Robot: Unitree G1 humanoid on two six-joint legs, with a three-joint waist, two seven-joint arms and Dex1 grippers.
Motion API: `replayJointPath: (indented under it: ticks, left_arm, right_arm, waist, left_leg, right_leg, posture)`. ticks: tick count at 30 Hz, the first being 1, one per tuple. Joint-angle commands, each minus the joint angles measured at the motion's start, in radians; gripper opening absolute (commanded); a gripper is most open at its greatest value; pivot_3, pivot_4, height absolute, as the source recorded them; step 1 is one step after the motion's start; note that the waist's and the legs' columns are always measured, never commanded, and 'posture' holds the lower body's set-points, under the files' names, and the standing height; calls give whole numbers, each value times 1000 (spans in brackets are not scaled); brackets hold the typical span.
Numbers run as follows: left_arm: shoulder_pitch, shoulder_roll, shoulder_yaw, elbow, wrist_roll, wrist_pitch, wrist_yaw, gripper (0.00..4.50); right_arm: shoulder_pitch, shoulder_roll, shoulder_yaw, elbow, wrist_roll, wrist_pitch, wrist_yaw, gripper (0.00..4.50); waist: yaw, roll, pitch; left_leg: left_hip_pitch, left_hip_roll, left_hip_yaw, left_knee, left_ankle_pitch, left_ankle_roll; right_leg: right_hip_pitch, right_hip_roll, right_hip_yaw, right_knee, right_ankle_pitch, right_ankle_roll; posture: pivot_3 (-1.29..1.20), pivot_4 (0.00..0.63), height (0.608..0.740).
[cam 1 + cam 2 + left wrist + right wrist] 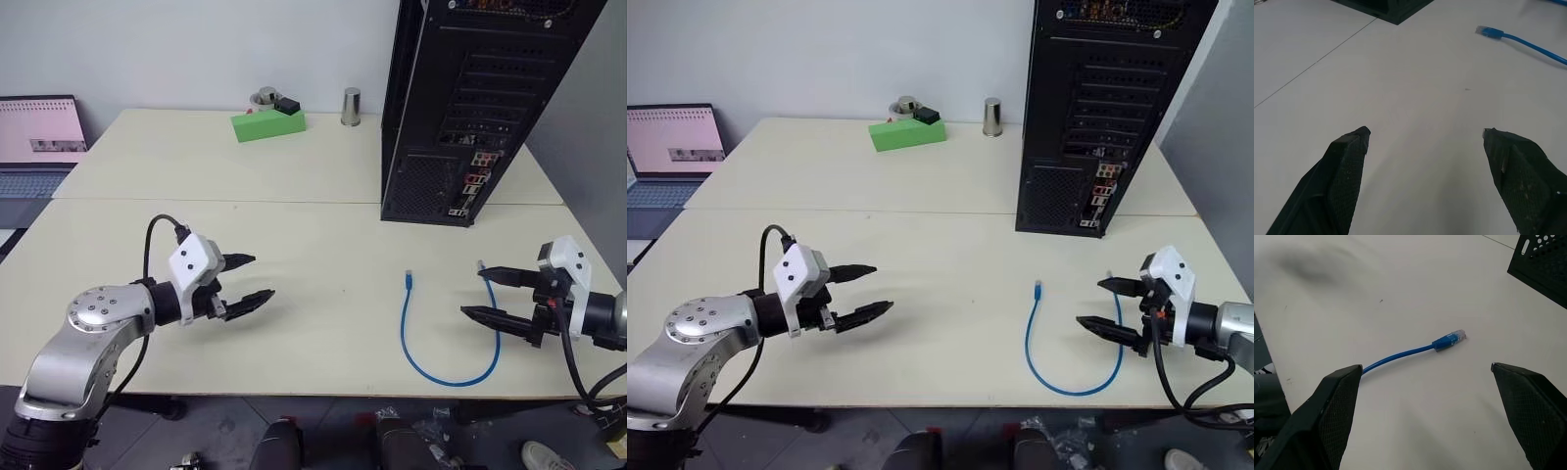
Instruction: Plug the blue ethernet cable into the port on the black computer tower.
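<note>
Between the spread fingers of the right gripper [486,293] nothing was held; it hovered over the table [294,235] near the right edge, just beside one end of the blue cable [431,367]. That cable lay loose in a U shape on the tabletop, its other plug [409,280] pointing toward the tower [470,108], which stood upright at the far right, well apart. At the left, the left gripper [251,278] hung empty above bare table, fingers also spread wide. A green box [267,123], a metal cup [351,106] and a laptop [39,142] sat farther off.
</note>
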Motion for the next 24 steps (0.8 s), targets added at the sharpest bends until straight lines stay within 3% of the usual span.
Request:
replayJointPath:
  ticks: [1,10,14,18,24]
  left_arm:
    - [5,5,10,-33,-23,-11,-19,3966]
    - [5,19,-12,-36,3,-19,-29,3966]
    - [-5,18,-45,-39,24,-28,-29,3966]
    - [-28,11,-86,-43,39,-35,-29,3966]
    - [-94,-30,-116,-22,42,-47,-8,3966]
  right_arm:
    - [-6,3,-6,-22,-11,-5,1,4483]
    - [-28,42,13,-55,-28,2,-44,4483]
    - [-59,87,92,-101,-73,31,-146,4483]
    - [-93,174,164,-126,-82,87,-256,4483]
    - [-125,379,327,-98,-219,117,-490,4483]
  waist:
    - [0,0,0]
    - [0,0,0]
    - [-1,0,0]
    - [0,-1,0]
    - [-1,-2,-1]
  left_leg:
    - [0,0,0,0,0,0]
    - [0,0,0,0,0,0]
    - [0,0,0,0,0,0]
    - [0,0,0,0,0,0]
    - [0,0,-1,0,0,0]
  right_leg:
    - [0,0,0,0,0,0]
    - [0,0,0,0,0,0]
    - [0,0,0,0,0,0]
    - [0,0,0,0,0,0]
    - [-1,1,-1,1,0,0]
  posture:
    - [0,150,740]
    - [0,150,740]
    - [0,150,740]
    - [0,150,740]
    - [0,150,740]
